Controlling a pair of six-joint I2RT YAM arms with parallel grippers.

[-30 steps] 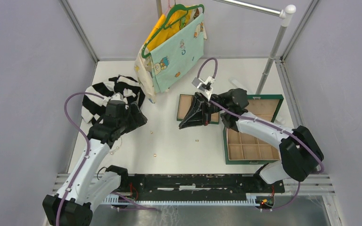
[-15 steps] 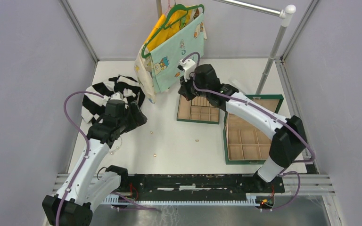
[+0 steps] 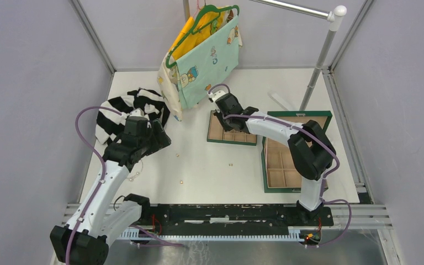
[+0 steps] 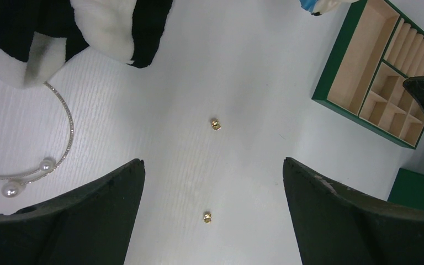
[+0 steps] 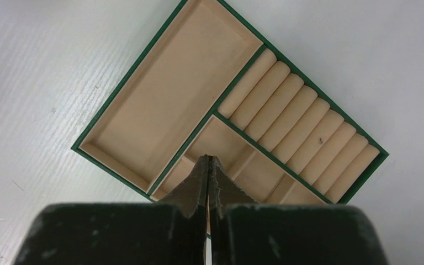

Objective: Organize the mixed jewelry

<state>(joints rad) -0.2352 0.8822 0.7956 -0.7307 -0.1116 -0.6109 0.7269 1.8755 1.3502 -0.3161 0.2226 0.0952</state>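
Over the divided tray [image 5: 160,110]: your right gripper [image 5: 208,175] is hanging with its jaws pressed tight together above a small compartment beside the padded rolls. I cannot tell whether a piece is pinched between them.
Beside the striped cloth [image 4: 110,22]: your left gripper [image 4: 212,164] is hovering with its jaws spread wide and nothing in them.
Jewelry location: a nearer gold piece [image 4: 207,216] is lying between the left fingers and a farther gold piece [image 4: 215,124] just ahead of them, both on the bare table [image 4: 243,66]. A pearl-tipped bangle [image 4: 70,127] is lying close to the cloth.
Step in hand: you are probably releasing on the right and lining up a pick on the left.
Doing it well: be lowering the right tips inside the compartment walls before parting them, so nothing bounces out. On the left, be centring on one piece only, descending straight and closing slowly, so that it is not skidding away.
Top view alone: it is showing a third gold piece [image 3: 230,164] hidden behind the right-hand finger in the left wrist's frame, and the green box [image 3: 279,176] just beside the tray.
Right wrist alone: it is showing the clenched tips, which the arm is hiding from above.
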